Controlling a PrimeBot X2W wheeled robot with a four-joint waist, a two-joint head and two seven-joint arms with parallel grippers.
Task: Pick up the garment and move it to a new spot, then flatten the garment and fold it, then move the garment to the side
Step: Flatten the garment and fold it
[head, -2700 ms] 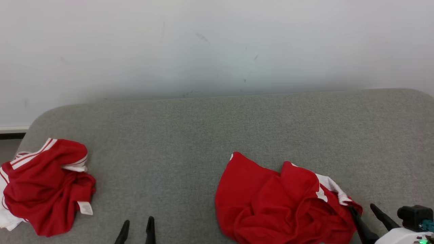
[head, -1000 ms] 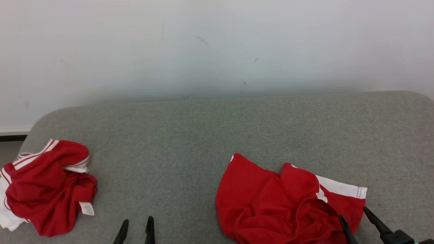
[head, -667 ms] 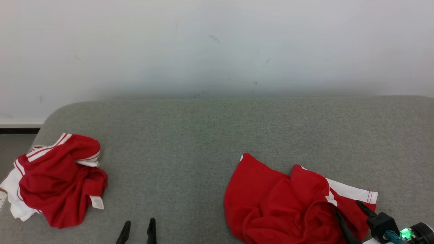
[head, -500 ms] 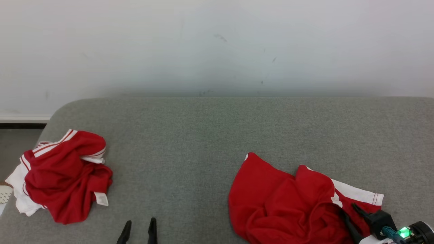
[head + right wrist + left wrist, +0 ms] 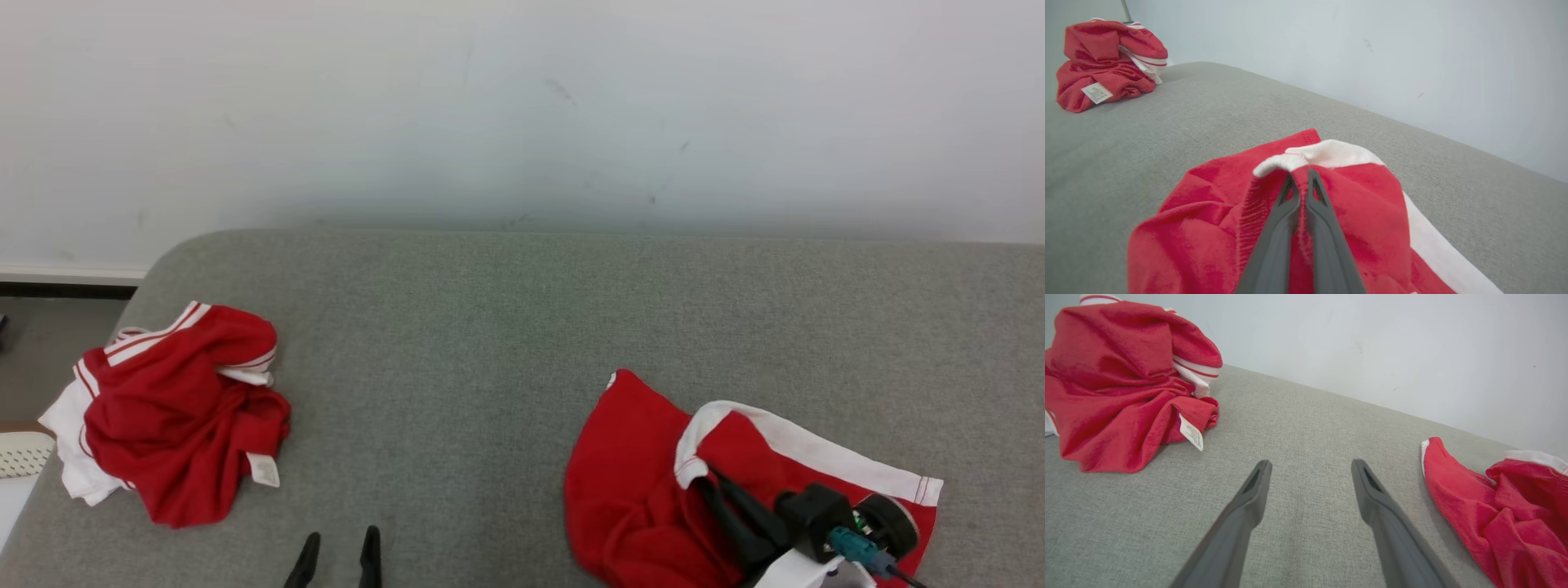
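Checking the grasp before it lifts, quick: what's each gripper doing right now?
Left gripper: open, holding nothing.
Right gripper: shut on the red garment, pinching its white-trimmed edge.

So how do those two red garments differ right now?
The left garment lies bunched and untouched; the right garment is pinched by the right gripper. The left garment shows a white label; the right garment spreads flatter. Both are red with white trim, on the grey cushion.

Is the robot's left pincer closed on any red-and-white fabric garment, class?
No: the left pincer stands open above the bare grey fabric cushion, its fingers holding nothing.
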